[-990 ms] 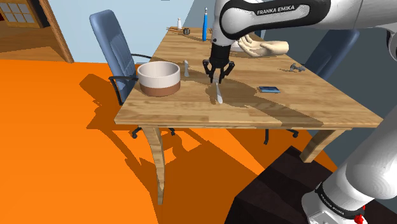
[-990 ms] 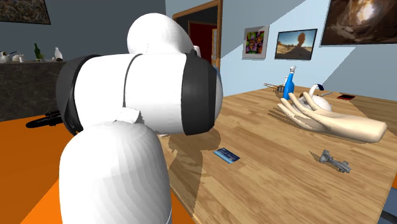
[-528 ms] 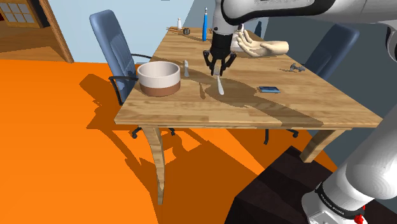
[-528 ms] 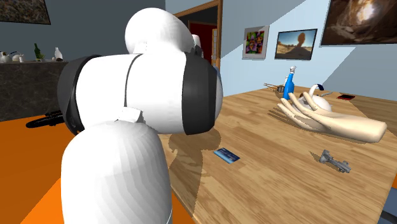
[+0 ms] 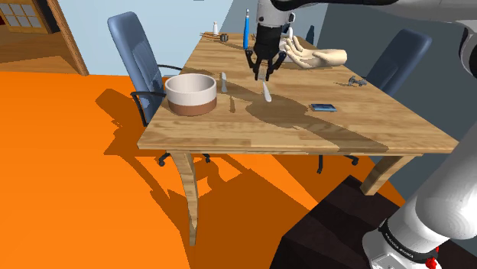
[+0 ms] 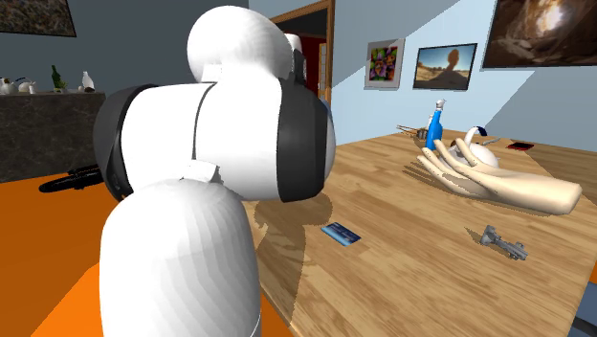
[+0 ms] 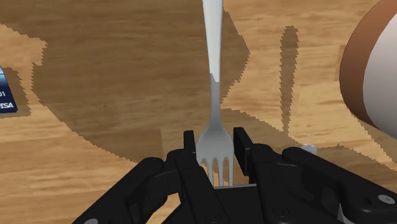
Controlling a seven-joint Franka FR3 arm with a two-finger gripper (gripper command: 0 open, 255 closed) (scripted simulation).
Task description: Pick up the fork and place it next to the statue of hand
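Fork (image 5: 266,91) raised higher, tines clasped in end effector (image 5: 262,74).

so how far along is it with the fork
Pickup looks done: the gripper is shut on the fork at its tine end, and the fork hangs clear of the table, its shadow apart from it. In hand: the carry, with the gripper up near the hand statue. Left: setting the fork down on the table beside the statue and letting go.
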